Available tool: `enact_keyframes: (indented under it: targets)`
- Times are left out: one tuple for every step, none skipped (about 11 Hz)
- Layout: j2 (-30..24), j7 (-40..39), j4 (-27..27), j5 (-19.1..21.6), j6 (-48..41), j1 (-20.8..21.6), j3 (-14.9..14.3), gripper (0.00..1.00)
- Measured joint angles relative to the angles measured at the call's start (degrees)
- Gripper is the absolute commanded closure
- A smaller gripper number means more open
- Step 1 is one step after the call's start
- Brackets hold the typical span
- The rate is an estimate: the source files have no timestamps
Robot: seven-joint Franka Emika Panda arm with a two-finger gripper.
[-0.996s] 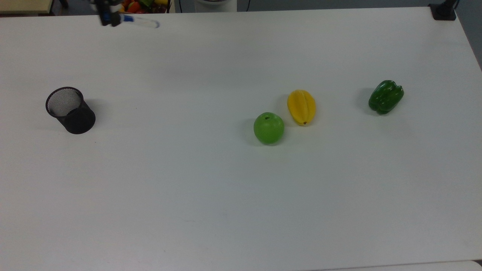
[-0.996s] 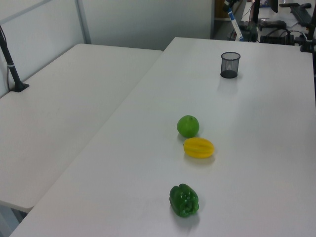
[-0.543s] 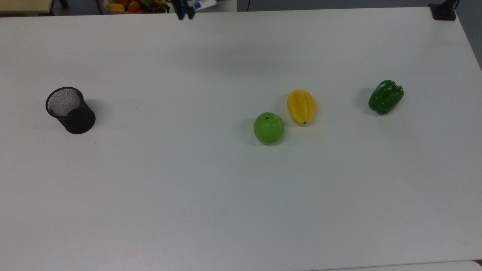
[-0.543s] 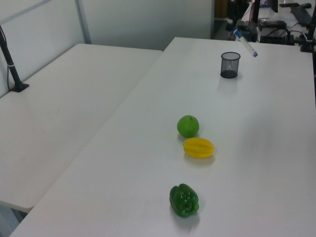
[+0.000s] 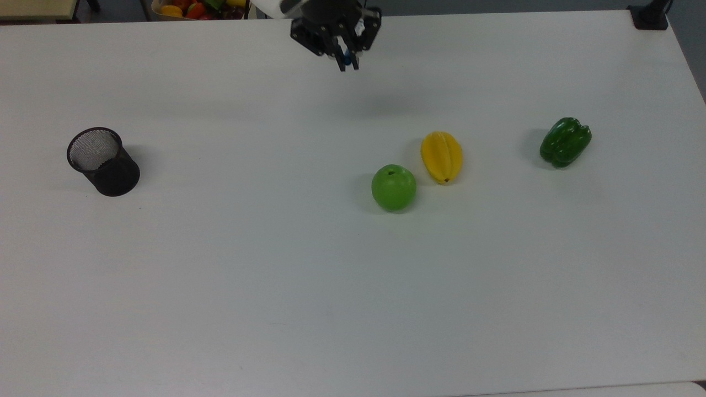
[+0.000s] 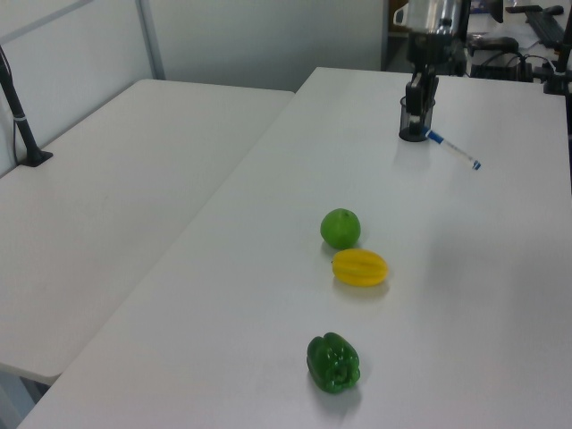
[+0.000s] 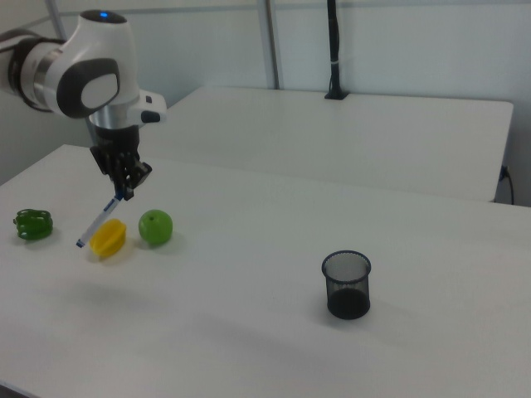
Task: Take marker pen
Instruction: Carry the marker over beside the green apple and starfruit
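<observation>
1. White laminate desk [image 5: 220, 275] with a Franka arm's black two-finger gripper [image 5: 346, 59] hanging above its far edge in the top view. The jaws are closed on the blue-capped end of the slim white-barrelled marker pen [image 7: 100, 219].

2. The marker pen is off the desk. In the right view it slants down from the jaws towards the right view's left, its free end in front of the yellow ridged starfruit [image 7: 109, 237]. In the left view it [image 6: 452, 149] angles away from the gripper [image 6: 418, 101] towards the left view's right.

3. A second ago the gripper was at the top view's upper left corner, above the black wire-mesh pen cup [image 5: 102, 161]. It has since swept towards the top view's right and now hangs well apart from the cup.

4. The pen cup looks empty, so the pen seems taken; the grasp near one end may let it swing.

5. A round green apple [image 5: 394, 187] sits just beside the starfruit, with a dark green bell pepper [image 5: 565, 141] well apart, all untouched.
</observation>
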Motion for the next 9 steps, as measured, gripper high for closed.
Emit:
enact_keyframes:
  targets:
    - [1.2, 0.0, -1.1, -1.4, 2.1, 1.1, 0.3, 1.00]
    - [2.3, 0.0, -3.4, -3.3, 5.8, 1.7, 1.6, 1.00]
    - [2.8, 0.0, -5.4, -4.6, 9.4, 1.8, 2.7, 1.00]
    - [3.5, 0.0, -7.5, -5.5, 13.2, 1.9, 3.4, 1.00]
    - [4.5, 0.0, -8.9, -5.8, 16.1, 2.0, 3.7, 1.00]
    - [5.7, 0.0, -9.7, -6.4, 18.3, 2.4, 3.7, 1.00]
    - [7.0, 0.0, -10.4, -7.1, 21.0, 2.8, 3.8, 1.00]
    - [8.2, 0.0, -11.3, -7.8, 24.1, 3.3, 3.8, 1.00]
    - [9.3, 0.1, -12.1, -8.4, 26.5, 3.7, 3.8, 1.00]
